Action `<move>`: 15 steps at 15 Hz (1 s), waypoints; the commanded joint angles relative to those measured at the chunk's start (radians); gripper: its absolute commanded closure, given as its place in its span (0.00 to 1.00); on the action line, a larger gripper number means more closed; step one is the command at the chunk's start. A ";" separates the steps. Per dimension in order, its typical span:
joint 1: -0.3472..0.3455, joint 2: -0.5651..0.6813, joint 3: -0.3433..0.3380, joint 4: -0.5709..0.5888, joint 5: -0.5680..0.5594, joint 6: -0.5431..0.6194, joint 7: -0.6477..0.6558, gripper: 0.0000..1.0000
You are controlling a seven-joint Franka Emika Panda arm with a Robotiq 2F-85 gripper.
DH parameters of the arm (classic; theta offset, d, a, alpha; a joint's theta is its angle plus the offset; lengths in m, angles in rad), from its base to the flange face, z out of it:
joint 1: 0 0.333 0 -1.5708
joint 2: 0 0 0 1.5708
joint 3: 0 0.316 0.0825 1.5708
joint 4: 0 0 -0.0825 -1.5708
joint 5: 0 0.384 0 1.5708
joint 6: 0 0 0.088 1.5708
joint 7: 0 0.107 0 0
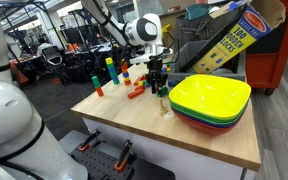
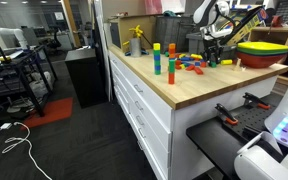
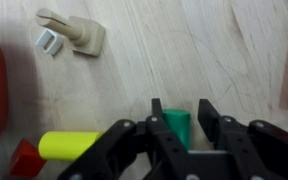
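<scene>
In the wrist view my gripper (image 3: 181, 108) is open, with a green block (image 3: 174, 122) standing between its fingers. The block lies against the left finger and a small gap shows at the right finger. A yellow cylinder block (image 3: 69, 145) and a red block (image 3: 24, 160) lie just left of the fingers. In both exterior views the gripper (image 1: 158, 88) (image 2: 215, 58) is low over the wooden table (image 1: 134, 125), among loose coloured blocks and next to the stacked bowls (image 1: 209, 100).
A beige peg piece (image 3: 79, 33) and a small white part (image 3: 49, 42) lie on the wood ahead of the gripper. Upright block towers (image 1: 111, 70) (image 2: 156, 58) stand at one end. The bowl stack (image 2: 262, 50) has a yellow-green bowl on top. A red cabinet and a block box stand behind.
</scene>
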 commanded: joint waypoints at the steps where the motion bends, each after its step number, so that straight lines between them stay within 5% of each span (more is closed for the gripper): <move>1: -0.011 0.005 0.006 0.026 0.032 -0.026 -0.032 0.86; 2: -0.012 0.000 0.006 0.023 0.034 -0.024 -0.033 0.92; 9: 0.007 -0.089 0.006 -0.041 0.018 -0.084 -0.013 0.92; 15: 0.037 -0.265 0.035 -0.101 -0.052 -0.358 -0.027 0.92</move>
